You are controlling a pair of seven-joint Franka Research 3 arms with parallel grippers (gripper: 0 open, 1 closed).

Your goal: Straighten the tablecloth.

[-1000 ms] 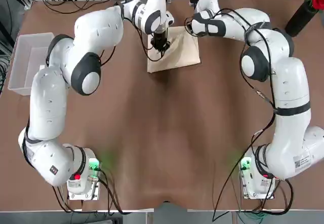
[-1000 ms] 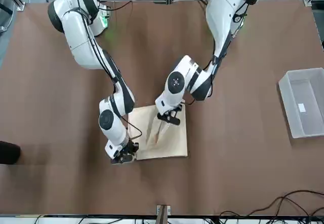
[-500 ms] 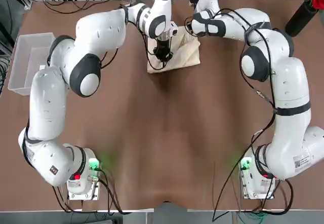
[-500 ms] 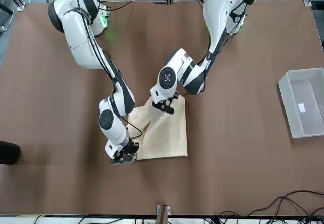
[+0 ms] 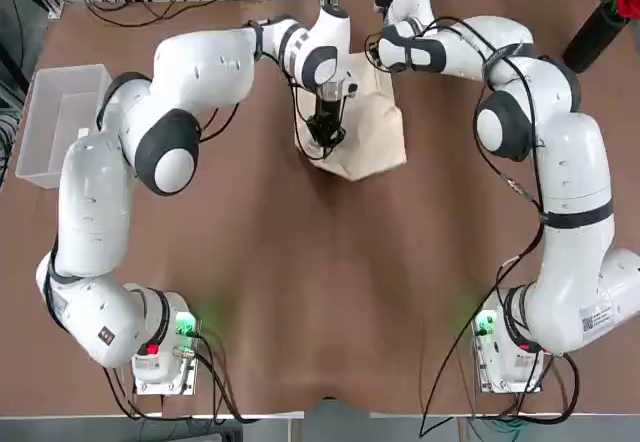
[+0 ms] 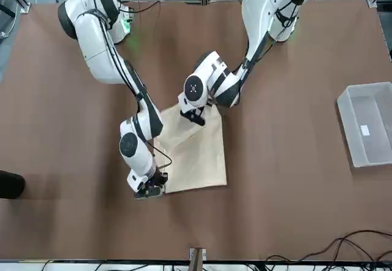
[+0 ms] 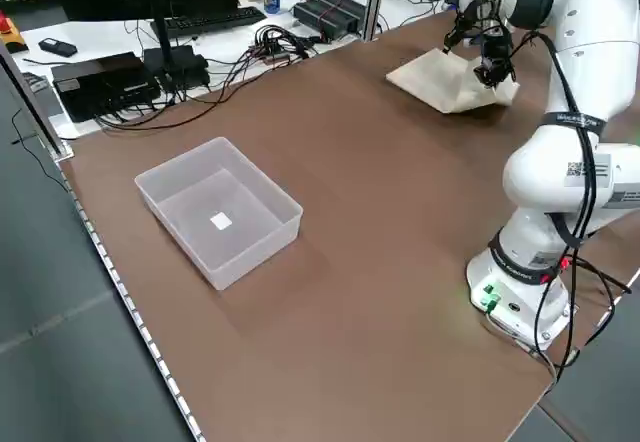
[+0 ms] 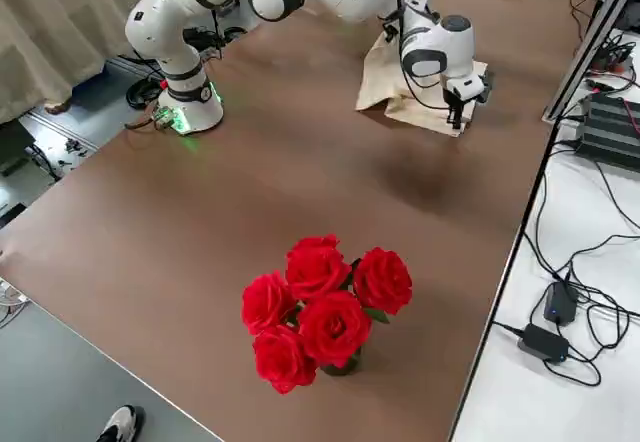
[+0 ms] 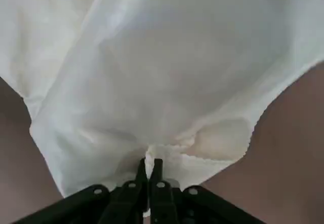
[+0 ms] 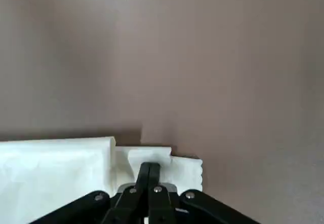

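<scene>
Top view: we see the tablecloth (image 5: 372, 142) on the brown table cover (image 5: 330, 292), near its far edge, spreading beyond and to the right of our left gripper (image 5: 326, 148). That arm reaches its near-left part; the right arm's end is at its far-right side.

Front view: our right gripper (image 6: 150, 192) sits at the cloth's lower-left corner, diagonally across from the left one. We judge that diagonal to be the line any pull should follow.

Left wrist view: our left jaws are clamped on a gathered fold of the cloth.

Right wrist view: our right jaws are together on the cloth's edge, apparently pinching it.
</scene>
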